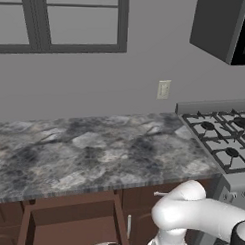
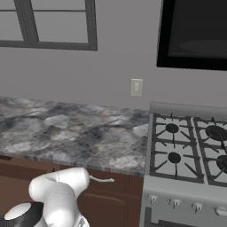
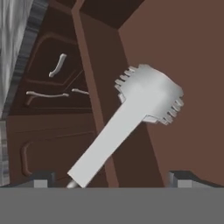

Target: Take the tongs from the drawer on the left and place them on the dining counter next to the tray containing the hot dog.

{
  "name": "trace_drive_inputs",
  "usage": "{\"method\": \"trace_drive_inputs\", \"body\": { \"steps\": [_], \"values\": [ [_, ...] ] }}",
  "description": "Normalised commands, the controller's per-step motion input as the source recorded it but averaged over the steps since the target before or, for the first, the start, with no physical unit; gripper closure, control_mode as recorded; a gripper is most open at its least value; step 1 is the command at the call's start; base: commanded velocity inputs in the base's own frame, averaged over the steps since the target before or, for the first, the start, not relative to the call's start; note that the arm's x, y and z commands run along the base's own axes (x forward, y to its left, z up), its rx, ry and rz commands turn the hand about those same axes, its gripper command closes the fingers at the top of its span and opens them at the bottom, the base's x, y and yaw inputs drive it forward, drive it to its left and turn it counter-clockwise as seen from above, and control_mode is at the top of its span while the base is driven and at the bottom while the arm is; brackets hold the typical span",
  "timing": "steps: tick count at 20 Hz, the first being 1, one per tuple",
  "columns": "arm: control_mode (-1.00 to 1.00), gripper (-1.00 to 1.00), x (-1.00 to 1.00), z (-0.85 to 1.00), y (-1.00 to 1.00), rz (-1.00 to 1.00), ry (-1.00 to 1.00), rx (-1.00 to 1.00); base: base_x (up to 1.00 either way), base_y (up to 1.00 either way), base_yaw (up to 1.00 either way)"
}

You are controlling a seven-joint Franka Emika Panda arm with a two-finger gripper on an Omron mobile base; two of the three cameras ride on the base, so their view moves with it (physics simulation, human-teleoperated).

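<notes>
Your claw (image 3: 109, 181) grasps the tongs (image 3: 131, 116); they run diagonally away (scalloped tips farthest) over the open drawer (image 3: 175, 87).

Flat, even, shadowless rendered light

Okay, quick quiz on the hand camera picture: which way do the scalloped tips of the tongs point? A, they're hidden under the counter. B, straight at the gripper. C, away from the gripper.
C: the tongs run from near the gripper up to scalloped tips at the far end.
</notes>
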Motion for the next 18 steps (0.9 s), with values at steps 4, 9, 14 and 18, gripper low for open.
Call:
{"method": "trace_drive_inputs", "body": {
  "steps": [4, 9, 14, 18],
  "values": [
    [-1.00, -1.00, 0.00, 0.12, 0.00, 0.00, 0.06, 0.00, 0.00, 0.00, 0.00],
    [-1.00, -1.00, 0.03, -0.01, 0.00, 0.00, 0.04, 0.00, 0.00, 0.00, 0.00],
    [-1.00, -1.00, 0.23, -0.06, 0.08, 0.00, 0.02, 0.00, 0.00, 0.00, 0.00],
    [-1.00, -1.00, 0.30, -0.26, 0.14, 0.00, 0.06, 0.00, 0.00, 0.00, 0.00]
  ]
}}
